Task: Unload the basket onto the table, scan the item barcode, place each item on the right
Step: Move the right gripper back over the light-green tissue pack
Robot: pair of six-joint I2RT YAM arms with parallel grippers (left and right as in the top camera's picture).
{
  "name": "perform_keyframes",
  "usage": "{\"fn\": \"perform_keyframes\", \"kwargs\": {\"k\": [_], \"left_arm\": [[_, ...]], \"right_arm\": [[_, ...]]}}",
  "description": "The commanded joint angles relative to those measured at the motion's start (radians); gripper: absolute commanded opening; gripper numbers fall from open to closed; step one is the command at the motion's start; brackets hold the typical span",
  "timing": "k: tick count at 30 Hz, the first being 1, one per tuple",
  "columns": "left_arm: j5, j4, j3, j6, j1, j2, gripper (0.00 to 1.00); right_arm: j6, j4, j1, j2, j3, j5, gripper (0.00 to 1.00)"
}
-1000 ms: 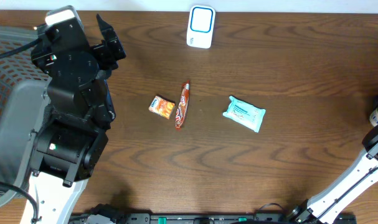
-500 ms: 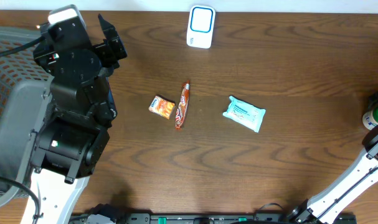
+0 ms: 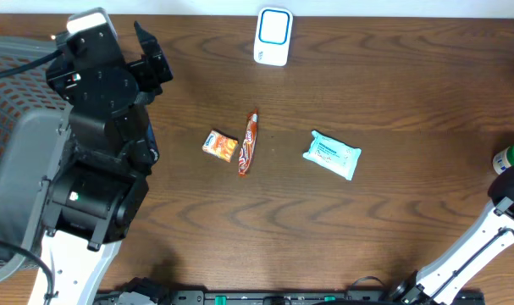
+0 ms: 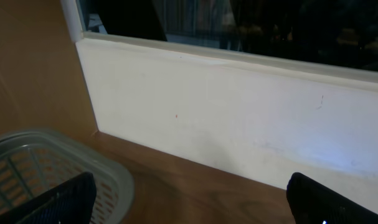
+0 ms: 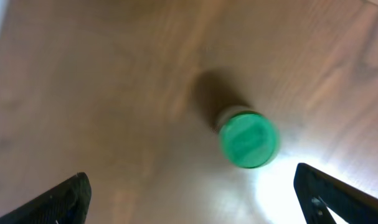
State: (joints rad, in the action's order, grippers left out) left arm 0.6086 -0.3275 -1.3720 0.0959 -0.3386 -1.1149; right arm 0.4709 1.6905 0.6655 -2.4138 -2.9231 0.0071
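Right gripper (image 5: 190,186): jaws have spread wide and backed off the green-capped bottle (image 3: 511,157), which now stands free at 3 o'clock by the table edge. Judged: that item is released. Left gripper (image 4: 189,193) is apart and empty at 9 o'clock. Scanner (image 3: 273,36) at 12 o'clock. Wipes pack (image 3: 331,154), red bar (image 3: 248,142) and orange packet (image 3: 220,145) lie at centre, unscanned as far as I can judge.

My right pincer (image 5: 195,198) has spread its jaws wider and drawn back from the green-capped bottle (image 5: 248,140) at the right edge of the table (image 3: 392,76). A second ago, from overhead, the pincer's dark bulk covered most of the bottle. Now the bottle stands free on the wood, its cap fully showing.
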Motion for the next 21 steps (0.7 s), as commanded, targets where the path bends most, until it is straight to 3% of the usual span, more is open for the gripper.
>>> {"fn": "perform_keyframes", "kwargs": {"k": [1, 7, 10, 21], "left_arm": [[0.013, -0.017, -0.006, -0.013, 0.002, 0.055, 0.98], [0.014, -0.061, -0.006, -0.031, 0.002, 0.085, 0.98], [0.014, -0.06, -0.006, -0.086, 0.002, 0.092, 0.98], [0.022, -0.033, -0.006, -0.1, 0.002, 0.099, 0.98]], "right_arm": [[0.137, 0.005, -0.085, 0.053, -0.029, -0.092, 0.99], [0.099, -0.002, -0.293, 0.05, 0.041, -0.05, 0.99], [0.096, -0.028, -0.425, 0.05, 0.131, -0.003, 0.99], [0.018, -0.187, -0.811, 0.05, 0.502, 0.021, 0.99]]}}
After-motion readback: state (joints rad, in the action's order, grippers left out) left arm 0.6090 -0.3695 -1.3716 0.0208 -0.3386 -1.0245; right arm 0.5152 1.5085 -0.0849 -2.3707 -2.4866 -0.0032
